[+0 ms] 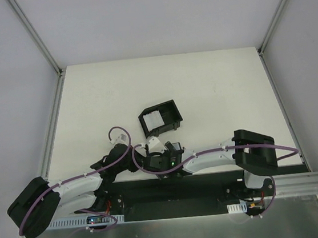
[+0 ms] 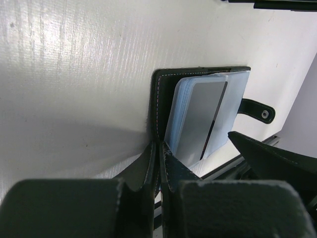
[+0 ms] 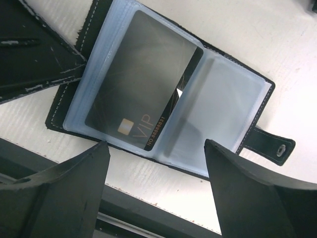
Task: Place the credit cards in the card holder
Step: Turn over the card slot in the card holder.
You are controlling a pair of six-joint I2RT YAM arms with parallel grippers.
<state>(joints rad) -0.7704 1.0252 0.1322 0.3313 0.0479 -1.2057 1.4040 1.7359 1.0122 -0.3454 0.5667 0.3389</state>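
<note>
The card holder (image 3: 233, 106) lies open near the table's front edge, its bluish sleeves up and its snap tab (image 3: 273, 147) sticking out to one side. A dark card marked VIP (image 3: 143, 89) sits inside one sleeve. The sleeve beside it looks empty. My left gripper (image 2: 159, 147) is shut on the holder's black cover edge (image 2: 157, 99). My right gripper (image 3: 156, 158) hovers open just off the holder's long edge, with nothing between its fingers. In the top view, pale credit cards (image 1: 155, 120) lie in a black box.
The black open-topped box (image 1: 159, 108) stands on the white table just beyond the grippers. The table's front edge and a dark metal rail (image 3: 148, 208) run right under my right gripper. Both arms crowd together at the centre front (image 1: 157, 156).
</note>
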